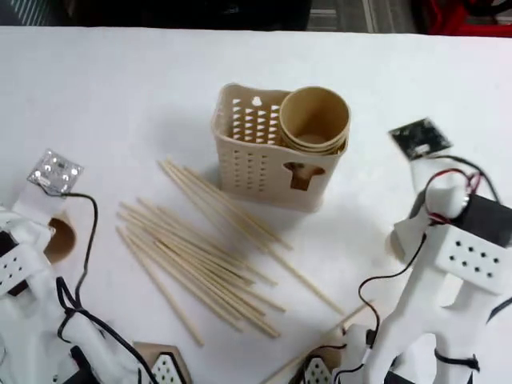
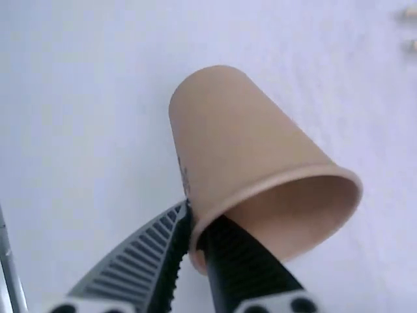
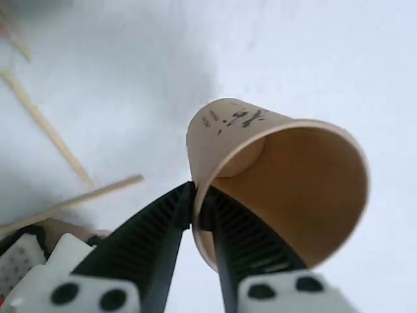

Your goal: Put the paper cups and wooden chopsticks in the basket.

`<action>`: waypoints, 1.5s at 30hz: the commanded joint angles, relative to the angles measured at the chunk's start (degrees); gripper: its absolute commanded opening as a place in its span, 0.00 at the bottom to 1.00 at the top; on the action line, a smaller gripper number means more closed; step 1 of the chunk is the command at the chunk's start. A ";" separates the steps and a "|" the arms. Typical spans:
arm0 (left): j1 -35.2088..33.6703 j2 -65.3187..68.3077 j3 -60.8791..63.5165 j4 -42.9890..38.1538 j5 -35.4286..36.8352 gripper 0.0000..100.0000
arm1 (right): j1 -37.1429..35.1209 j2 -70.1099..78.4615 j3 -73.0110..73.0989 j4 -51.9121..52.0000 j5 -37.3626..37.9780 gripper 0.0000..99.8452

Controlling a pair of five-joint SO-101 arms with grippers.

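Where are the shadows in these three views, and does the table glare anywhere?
High view: the white table is bright and evenly lit, shadows faint around the basket. Right wrist view: a broad grey shadow lies on the table beyond the paper cup in the right gripper. Left wrist view: even light around the left gripper and its paper cup.

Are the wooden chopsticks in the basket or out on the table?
Out: the chopsticks lie scattered on the table beside the basket, which holds stacked paper cups.

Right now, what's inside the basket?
A stack of paper cups stands in one end of the basket. The wooden chopsticks lie outside it. The stack's lower part and the basket's floor are hidden by its walls.
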 commanded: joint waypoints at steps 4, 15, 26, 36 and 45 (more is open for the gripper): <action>0.84 0.13 -0.18 -0.35 5.36 0.02 | 0.92 -0.66 -13.36 0.48 0.09 0.02; 0.84 0.04 -0.26 2.64 6.07 0.02 | -6.37 -0.66 -40.44 0.48 0.00 0.02; 0.84 0.04 -0.26 2.55 6.07 0.02 | -28.97 0.40 -45.10 0.31 -3.69 0.02; 0.84 0.04 -0.26 2.73 6.07 0.02 | -33.36 12.88 -45.98 -0.31 -3.69 0.02; 0.84 0.22 -0.18 2.64 6.07 0.02 | -39.52 14.99 -46.42 -1.89 -5.27 0.02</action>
